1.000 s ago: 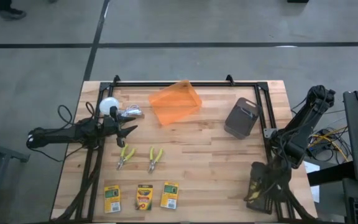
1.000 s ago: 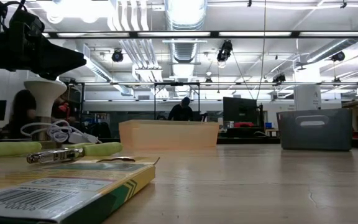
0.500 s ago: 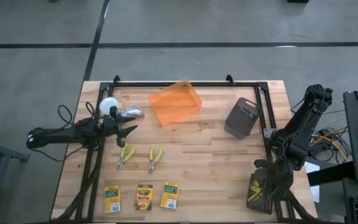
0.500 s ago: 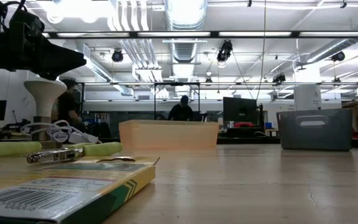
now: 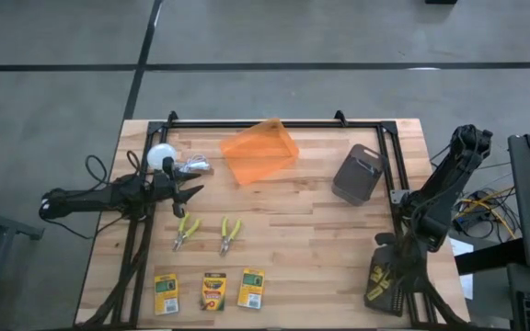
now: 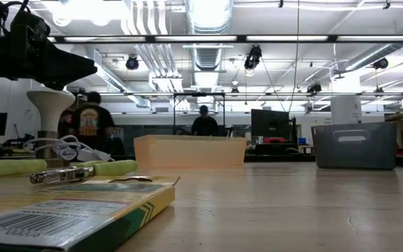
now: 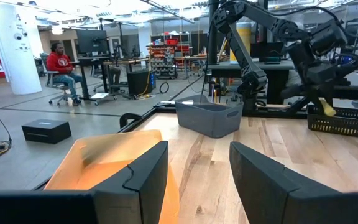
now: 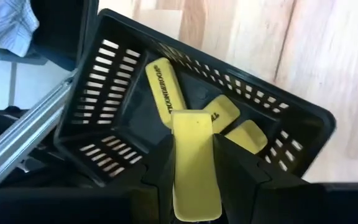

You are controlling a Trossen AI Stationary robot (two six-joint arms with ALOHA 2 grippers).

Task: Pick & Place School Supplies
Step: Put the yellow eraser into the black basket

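My right gripper (image 8: 194,171) hangs over a black slotted basket (image 5: 386,280) at the table's near right corner, shut on a yellow block (image 8: 193,155). Three more yellow blocks (image 8: 165,92) lie inside the basket (image 8: 110,118). Three crayon boxes (image 5: 213,291) lie flat in a row near the front edge. Two yellow-handled pliers (image 5: 207,233) lie behind them. My left gripper (image 7: 194,180) waits open and level at the table's left (image 5: 188,192), touching nothing. My right gripper pinches the yellow block by its two long sides (image 8: 180,177) between its two fingers. The fingers slant down from above and lie along the block. Its free end (image 8: 191,121) sticks out past the fingertips toward the basket. The block hangs clear above the blocks inside.
An orange bin (image 5: 260,152) stands at the far middle and a grey bin (image 5: 358,172) to its right. A white flared stand with a cable (image 5: 161,156) beside it sits by the left arm. A black rail frame (image 5: 394,165) borders the table. People move in the room behind (image 6: 89,126).
My right gripper has sunk toward the black basket with the yellow block still between its fingers, tipping a little more downward. A person in the room behind has walked along the far side.
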